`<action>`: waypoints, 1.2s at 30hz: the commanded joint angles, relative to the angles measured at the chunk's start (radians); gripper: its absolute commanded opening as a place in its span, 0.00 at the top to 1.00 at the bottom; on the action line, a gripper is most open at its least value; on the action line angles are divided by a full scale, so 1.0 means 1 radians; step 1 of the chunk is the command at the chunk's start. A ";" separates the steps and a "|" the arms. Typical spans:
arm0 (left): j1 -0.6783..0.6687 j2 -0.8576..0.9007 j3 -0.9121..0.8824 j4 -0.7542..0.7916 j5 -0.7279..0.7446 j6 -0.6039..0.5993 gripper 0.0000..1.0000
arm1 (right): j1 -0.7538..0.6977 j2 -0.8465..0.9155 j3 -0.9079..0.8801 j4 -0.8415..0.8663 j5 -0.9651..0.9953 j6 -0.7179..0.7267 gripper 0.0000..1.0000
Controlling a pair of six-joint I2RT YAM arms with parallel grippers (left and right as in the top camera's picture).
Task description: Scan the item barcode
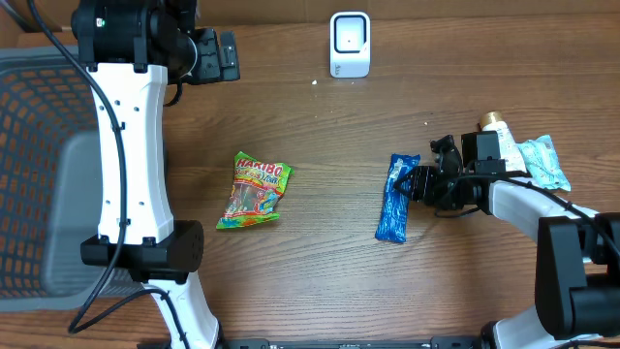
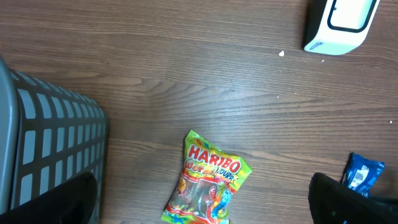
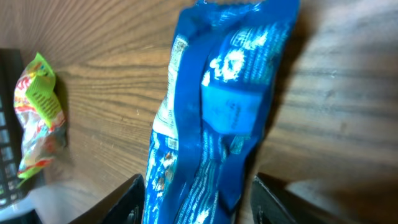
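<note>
**Grey mesh basket** (image 1: 29,116): at the table's left edge, to the left of the left pincer and nearer the arm bases; well apart from the right pincer.

**Left pincer** (image 1: 231,56): raised at the far side of the wooden table (image 1: 329,126). Its jaws are spread as wide as they go, with nothing between them.

**Haribo bag** (image 1: 254,190): lies flat, green-edged, label up. It is nearer the bases than the left pincer and well to the left of the right pincer.

**White scanner** (image 1: 350,44): stands at the far edge, to the right of the left pincer. It is beyond the right pincer and to its left, well apart from it.

**Blue packet** (image 1: 395,199): the item to scan. It lies flat on the wood, directly at the right pincer's tips. In the wrist view one end lies between the two fingers (image 3: 134,196).

**Right pincer** (image 1: 415,186): low over the table, jaws part-way apart with one on each side of the blue packet. They do not pinch it.

**Pale teal packet** (image 1: 541,160): behind the right pincer, just beside its wrist.

**Tan-capped object** (image 1: 494,121): behind the right pincer on its far side, too small to identify.
</note>
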 commanded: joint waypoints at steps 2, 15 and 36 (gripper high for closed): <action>-0.006 0.012 0.001 0.002 0.008 -0.014 0.00 | 0.031 0.029 -0.003 -0.039 0.004 -0.027 0.43; -0.006 0.012 0.001 0.002 0.008 -0.014 0.00 | 0.063 0.171 -0.025 0.013 0.038 -0.022 0.81; -0.006 0.012 0.001 0.002 0.008 -0.014 0.00 | 0.043 0.078 0.249 -0.264 -0.222 -0.220 0.96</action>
